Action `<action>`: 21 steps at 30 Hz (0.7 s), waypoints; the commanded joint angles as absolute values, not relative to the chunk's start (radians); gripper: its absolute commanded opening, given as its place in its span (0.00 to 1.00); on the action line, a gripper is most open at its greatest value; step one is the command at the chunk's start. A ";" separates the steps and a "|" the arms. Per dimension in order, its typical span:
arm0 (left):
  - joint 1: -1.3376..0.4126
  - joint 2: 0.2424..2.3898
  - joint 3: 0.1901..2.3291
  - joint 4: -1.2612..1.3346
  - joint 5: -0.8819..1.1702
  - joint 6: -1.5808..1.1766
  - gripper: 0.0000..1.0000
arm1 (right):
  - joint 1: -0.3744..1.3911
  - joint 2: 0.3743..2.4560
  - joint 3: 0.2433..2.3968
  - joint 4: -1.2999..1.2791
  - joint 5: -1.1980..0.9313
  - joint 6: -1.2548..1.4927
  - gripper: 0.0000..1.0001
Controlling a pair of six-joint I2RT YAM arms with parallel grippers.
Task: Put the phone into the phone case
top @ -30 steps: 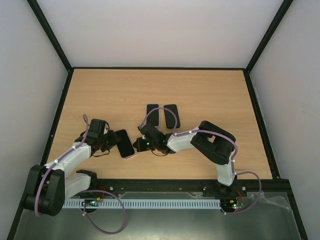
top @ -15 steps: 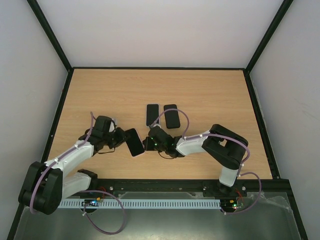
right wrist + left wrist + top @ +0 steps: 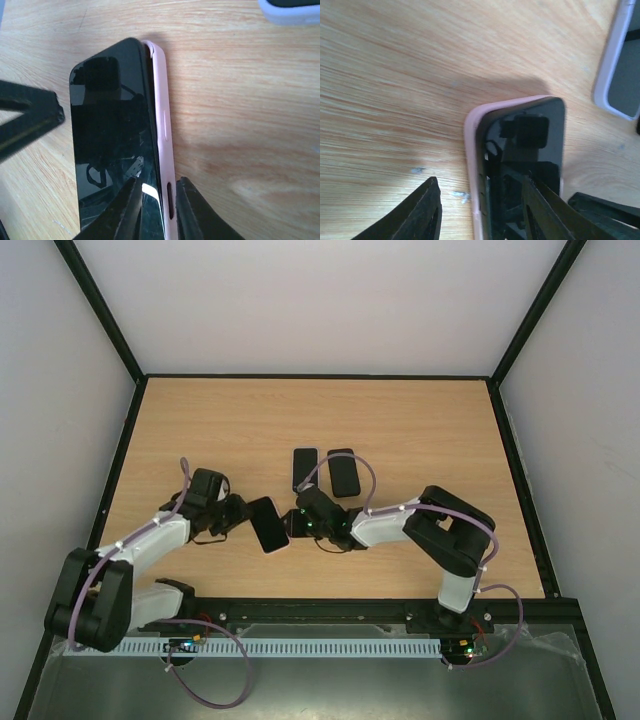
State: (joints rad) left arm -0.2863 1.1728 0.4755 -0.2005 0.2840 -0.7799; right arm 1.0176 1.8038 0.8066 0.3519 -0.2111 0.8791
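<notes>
**Item 1, phone** (image 3: 268,525): black glass, lying in a pink phone case (image 3: 162,125), not fully pressed in. It is on the near-left part of the desk (image 3: 420,430), between the two tools.
- Right wrist view only: at the far corner the glass stands slightly proud of the case wall.

**Item 2, left tool** (image 3: 238,516): at the phone's left end.
- Wrist view only: fingers (image 3: 422,215) spread wide. One is clear of the pink edge with bare desk showing between. The other overlaps the screen. No grip is evident.

**Item 3, right tool** (image 3: 296,524): at the phone's right side.
- Wrist view only: fingers (image 3: 127,210) drawn close together, on either side of the case's side wall but not pinching it.

**Item 4, pale-rimmed device** (image 3: 305,468) and **dark device** (image 3: 343,472): flat and side by side, just beyond the tools.
- Overhead view alone shows both whole.

**Lettering:** none legible.
</notes>
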 commanded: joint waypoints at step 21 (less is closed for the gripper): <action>-0.290 1.352 0.567 -0.175 0.308 -0.745 0.30 | 0.933 1.912 0.861 0.438 -0.393 0.864 0.16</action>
State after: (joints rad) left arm -0.2832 1.3380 0.5430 -0.1642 0.2989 -0.7570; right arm 0.9276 1.9190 0.8772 0.4160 -0.3634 0.8459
